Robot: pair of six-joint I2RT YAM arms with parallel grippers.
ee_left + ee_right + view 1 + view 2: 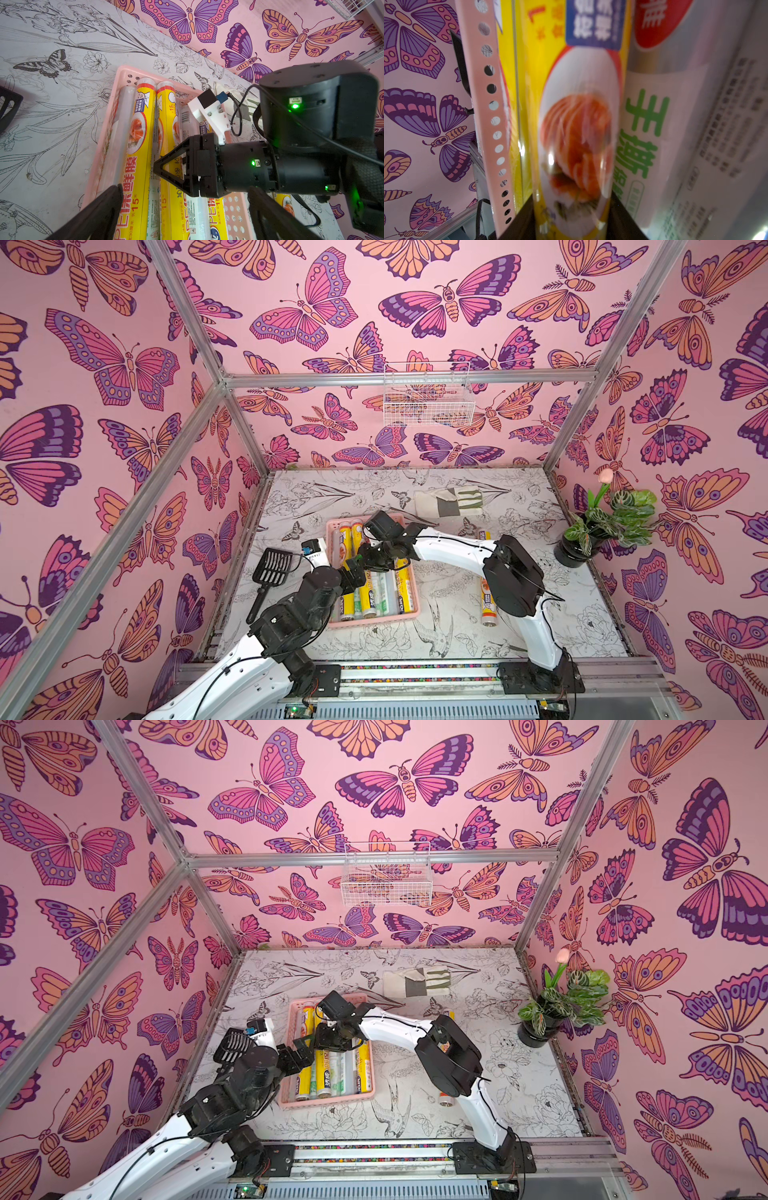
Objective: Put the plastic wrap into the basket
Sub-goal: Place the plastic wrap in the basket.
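Note:
The pink basket (pixel 374 620) (pixel 328 1100) lies mid-table and holds several plastic wrap rolls (pixel 376 593), yellow and whitish. My right gripper (pixel 365 558) (pixel 571 216) reaches down into the basket. It is shut on a yellow roll (pixel 577 124) with a food picture, which lies beside the perforated basket wall (pixel 477 104) and a whitish roll with green print (pixel 675 124). My left gripper (pixel 353 572) (pixel 185 188) hovers open over the rolls near the basket's left side, close to the right gripper (pixel 158 166). One more yellow roll (pixel 489 605) lies on the table to the right, partly hidden by the right arm.
A black slotted scoop (pixel 270 572) lies left of the basket. A folded glove (pixel 449 499) rests behind the basket, and a potted plant (pixel 598 526) stands at the right edge. A white wire basket (pixel 428 400) hangs on the back wall.

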